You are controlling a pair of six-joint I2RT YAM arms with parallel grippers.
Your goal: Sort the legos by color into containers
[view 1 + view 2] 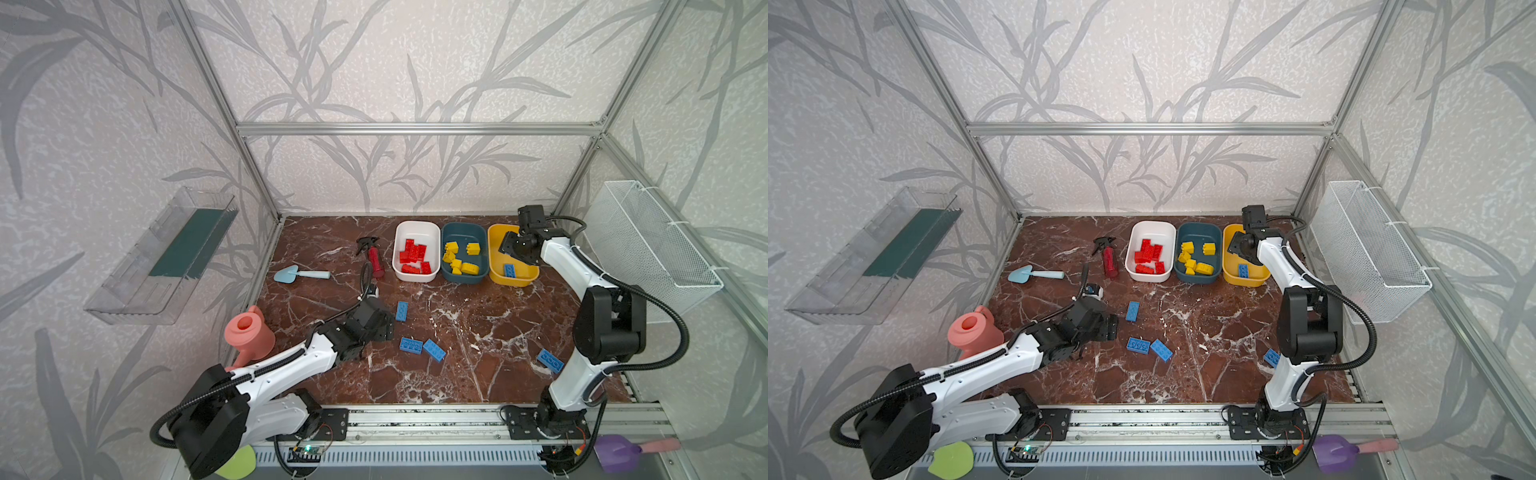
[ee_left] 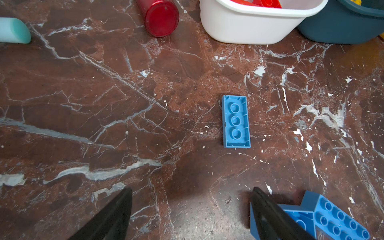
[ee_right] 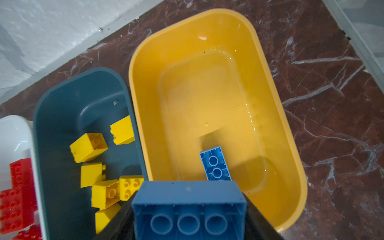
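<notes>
On the bench (image 1: 478, 332), the yellow tub (image 3: 280, 124) lies under the right hand (image 3: 189, 216), clamped on a blue lego (image 3: 188, 195); best released low and central, clear of the rim; the left hand (image 2: 191, 199), jaws apart, hovers short of a loose blue lego (image 2: 235, 121).

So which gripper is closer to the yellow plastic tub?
Right. The right gripper hangs over the yellow plastic tub, holding a blue plastic brick; the left gripper hovers well short of the white plastic tub.
</notes>
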